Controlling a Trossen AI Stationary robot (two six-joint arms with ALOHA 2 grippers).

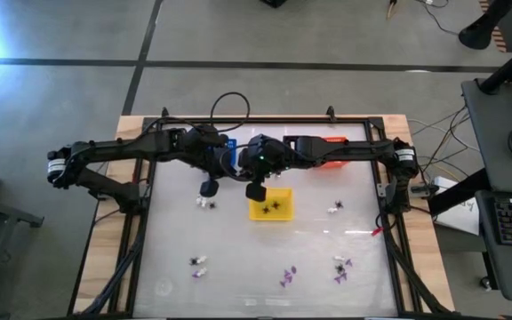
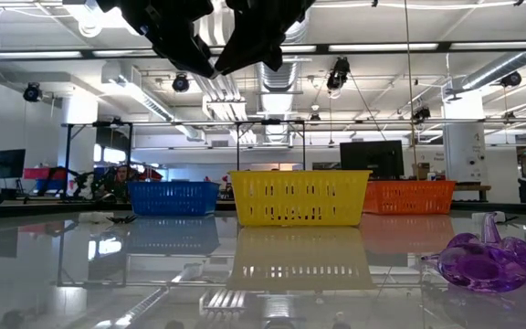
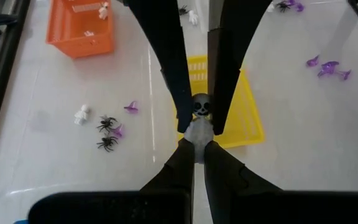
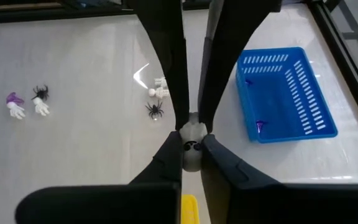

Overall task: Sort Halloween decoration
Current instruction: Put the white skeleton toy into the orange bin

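Midway over the table, the left gripper [image 3: 194,152] and the right gripper [image 4: 191,149] meet tip to tip, both pinched on one white trinket [image 3: 201,107] with a small dark-eyed face. The left gripper's fingers are fully closed on its pale lower part. The right gripper's fingers appear clamped just as tightly on the end with the face, though the arms hide the grip from above. The piece hangs in the air, seemingly over the far edge of the yellow basket [image 2: 299,196], which holds two black spiders [image 1: 274,206]. A blue basket [image 4: 288,93] stands far left and an orange basket [image 3: 79,28] far right. More black spiders [image 3: 106,124], white figures [image 3: 81,114] and purple pieces [image 3: 328,67] lie scattered on the tabletop, well apart from both grippers.
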